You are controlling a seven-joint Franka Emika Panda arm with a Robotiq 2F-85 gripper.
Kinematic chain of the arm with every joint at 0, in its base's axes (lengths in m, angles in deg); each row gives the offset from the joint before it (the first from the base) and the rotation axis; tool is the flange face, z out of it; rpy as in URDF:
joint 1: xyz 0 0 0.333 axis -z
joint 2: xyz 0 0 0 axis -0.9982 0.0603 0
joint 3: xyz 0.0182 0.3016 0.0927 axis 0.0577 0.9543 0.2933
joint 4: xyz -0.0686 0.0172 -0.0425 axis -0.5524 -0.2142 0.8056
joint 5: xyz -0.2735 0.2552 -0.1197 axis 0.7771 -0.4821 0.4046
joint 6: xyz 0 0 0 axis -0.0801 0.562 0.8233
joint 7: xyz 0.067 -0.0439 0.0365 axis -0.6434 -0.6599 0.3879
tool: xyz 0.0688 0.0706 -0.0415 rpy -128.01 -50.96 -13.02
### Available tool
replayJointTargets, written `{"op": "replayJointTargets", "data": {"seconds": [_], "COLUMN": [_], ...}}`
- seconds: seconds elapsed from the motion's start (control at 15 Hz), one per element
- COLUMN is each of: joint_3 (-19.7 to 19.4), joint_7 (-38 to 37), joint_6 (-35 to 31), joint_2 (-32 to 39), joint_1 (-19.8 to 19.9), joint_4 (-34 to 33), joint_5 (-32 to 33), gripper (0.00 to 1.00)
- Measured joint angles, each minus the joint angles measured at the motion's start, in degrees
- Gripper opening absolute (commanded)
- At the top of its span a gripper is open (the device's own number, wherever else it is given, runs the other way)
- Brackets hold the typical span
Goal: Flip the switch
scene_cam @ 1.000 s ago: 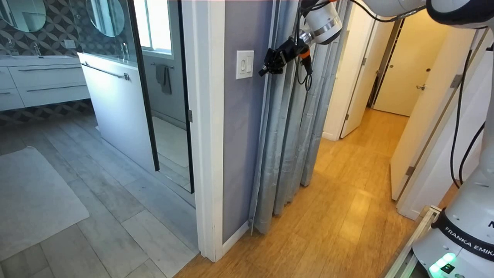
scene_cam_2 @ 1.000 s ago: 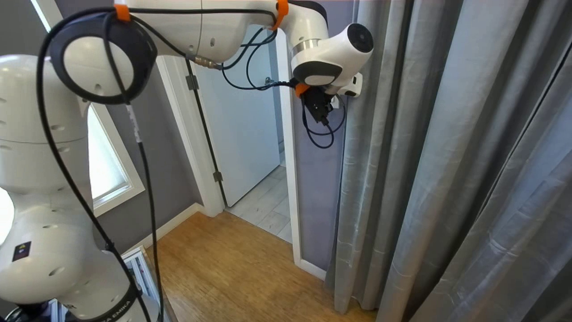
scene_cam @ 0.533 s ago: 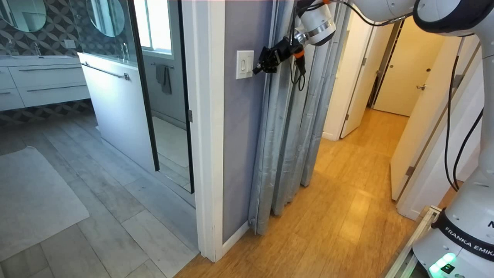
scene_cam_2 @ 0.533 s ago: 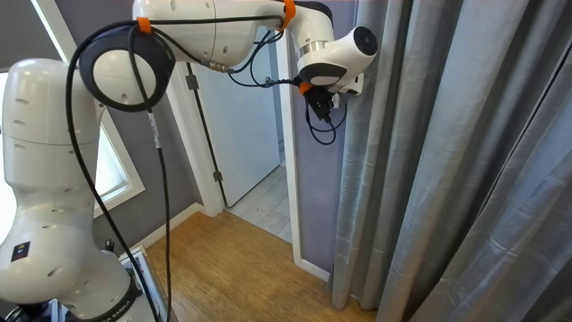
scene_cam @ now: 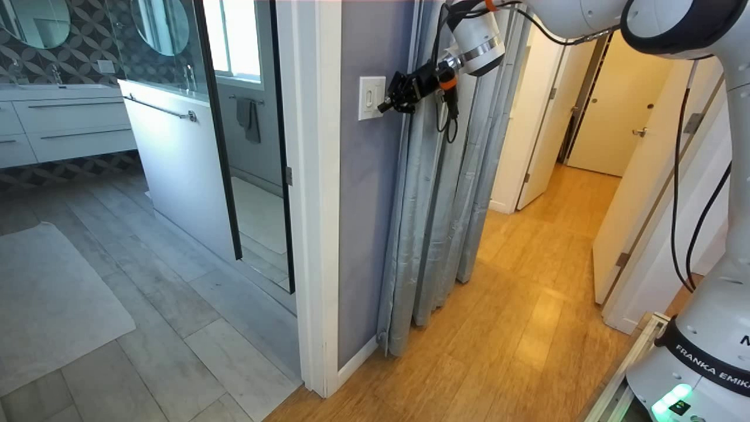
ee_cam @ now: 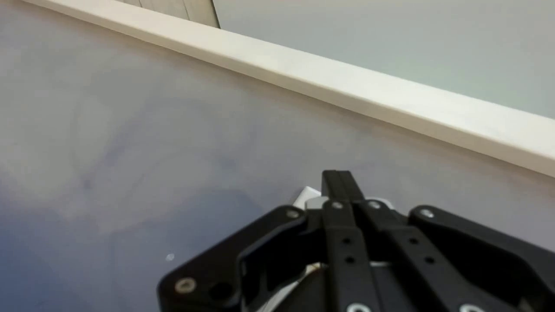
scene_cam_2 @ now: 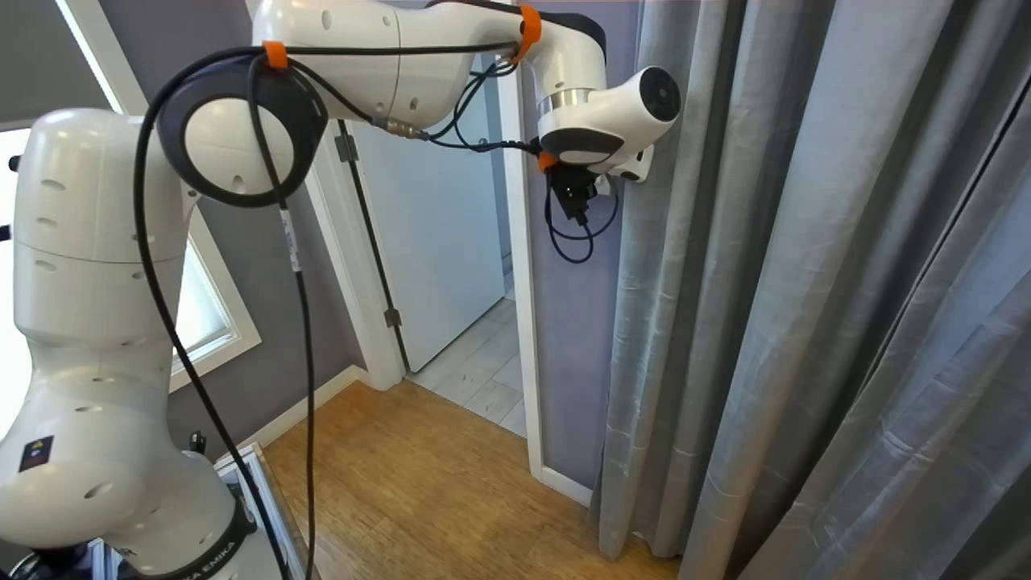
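The switch (scene_cam: 371, 98) is a flat white plate, high on the pale wall (scene_cam: 364, 205), with its long way going up and down. No tabletop shows here, so the wall's edges must tell the place: the switch sits between the white door frame (scene_cam: 319, 176) and the gray curtain (scene_cam: 433, 223). In the wrist view the claw (ee_cam: 338, 173), the only one, is clenched, its two fingers (ee_cam: 333, 187) pressed together and nothing seen between them. It hides most of the switch there. In an exterior view the claw points in from the curtain side, and its tip is right by the low part of the switch's near edge. I can't tell if they touch. So the middle of the switch lies toward the door frame and a bit up from the tip. I think the next move should go that way, then push. Too low, and the tip may only bump the rim.
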Motion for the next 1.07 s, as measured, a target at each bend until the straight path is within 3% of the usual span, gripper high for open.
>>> {"op": "replayJointTargets", "data": {"seconds": [1.07], "joint_3": [0.52], "joint_7": [-5.82], "joint_6": [1.36], "joint_2": [7.83], "joint_1": [1.42], "joint_4": [-5.66], "joint_5": [-10.82], "gripper": [0.00]}}
